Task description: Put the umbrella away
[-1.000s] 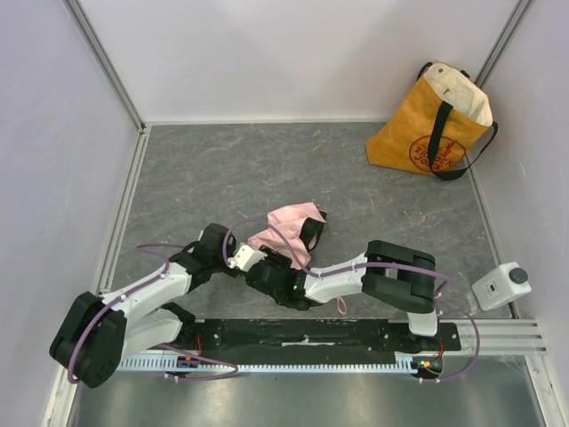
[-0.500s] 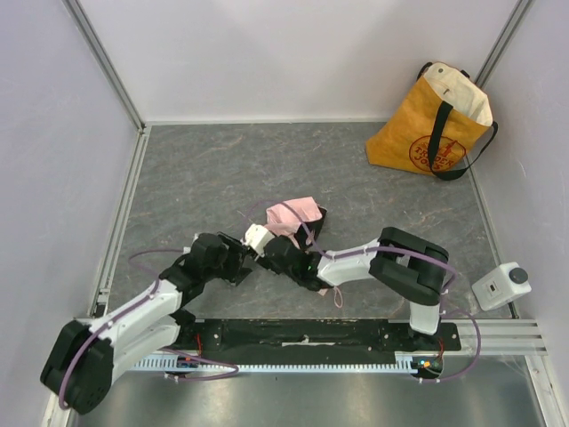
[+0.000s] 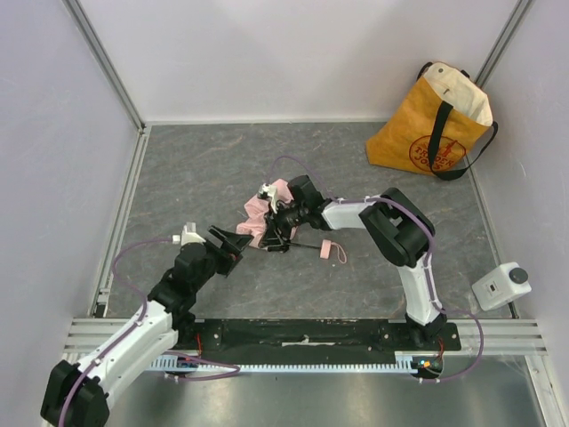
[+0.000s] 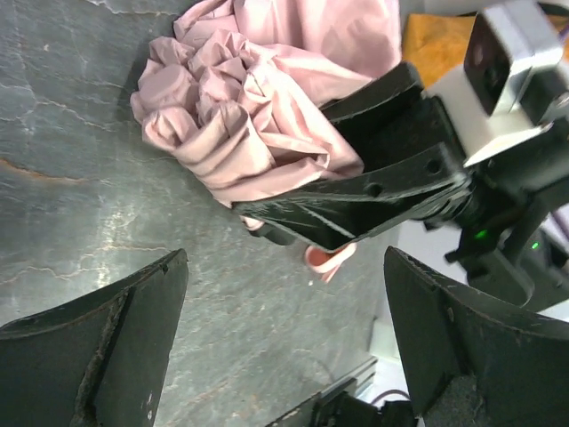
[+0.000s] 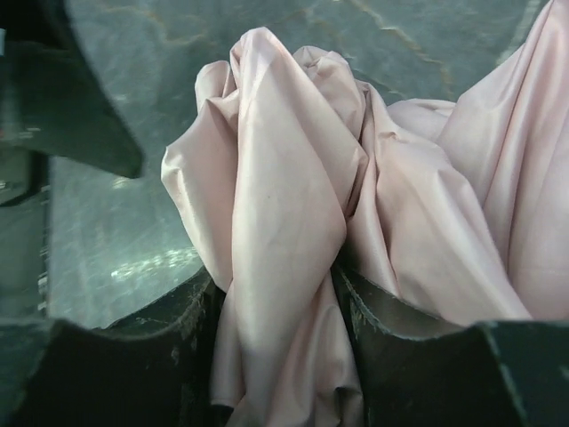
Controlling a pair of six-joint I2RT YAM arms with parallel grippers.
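The umbrella [image 3: 257, 222] is a crumpled bundle of pale pink fabric on the grey floor, mid-table. My right gripper [image 3: 274, 233] reaches in from the right and is shut on it; in the right wrist view a thick twist of the fabric [image 5: 276, 258] fills the gap between the fingers of the right gripper [image 5: 276, 338]. A pink wrist strap [image 3: 329, 251] lies just right of it. My left gripper [image 3: 233, 245] stands wide open just left of the bundle and is apart from it. In the left wrist view the left gripper [image 4: 284, 342] holds only bare floor, with the umbrella [image 4: 240, 124] ahead.
A yellow tote bag [image 3: 433, 124] with black handles stands open at the back right corner. A small white device [image 3: 502, 286] sits at the right near the front rail. Metal frame rails run along the left side and the near edge.
My left gripper has let go and opened wide, drawing back to the left. My right gripper has carried the umbrella bundle away from the arm bases toward the middle.
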